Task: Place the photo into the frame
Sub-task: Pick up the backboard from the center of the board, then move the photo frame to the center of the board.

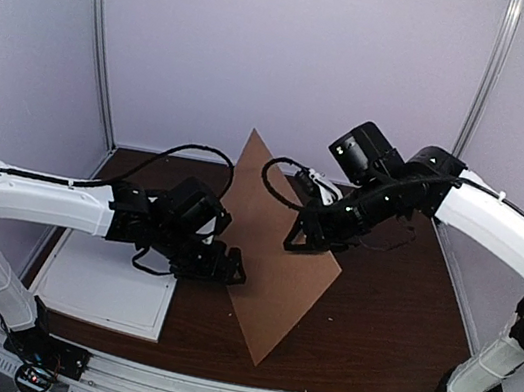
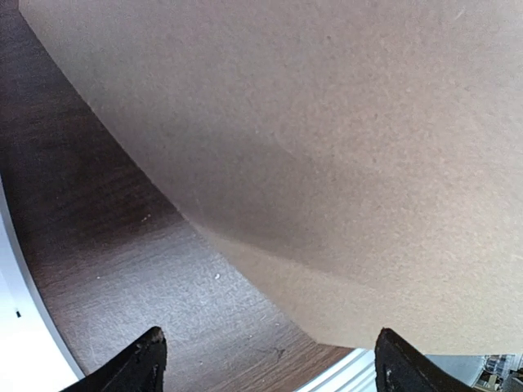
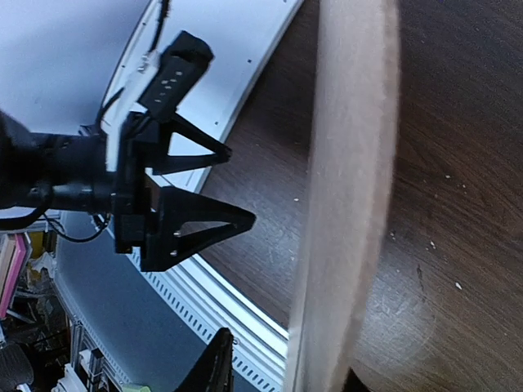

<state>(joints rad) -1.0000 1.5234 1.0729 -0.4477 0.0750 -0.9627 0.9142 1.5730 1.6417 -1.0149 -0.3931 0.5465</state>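
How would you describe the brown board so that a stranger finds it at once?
Start at the dark table and go to its middle. There the board stands up tilted, its edge between the right tool's closing jaws. It is the only brown sheet and the only raised one; the white rectangle at the left lies flat.

Clearance: centre of table blocked by a raised board.
A brown rectangular backing board [image 1: 276,260] is up and tilted across the middle of the dark wood table [image 1: 392,321], between the right gripper's closing jaws. The left gripper [image 1: 233,274], jaws spread, sits just beside its left face. A flat white rectangular panel [image 1: 104,285] covers the near-left corner under the left arm. Bare tabletop right of the board is passable.
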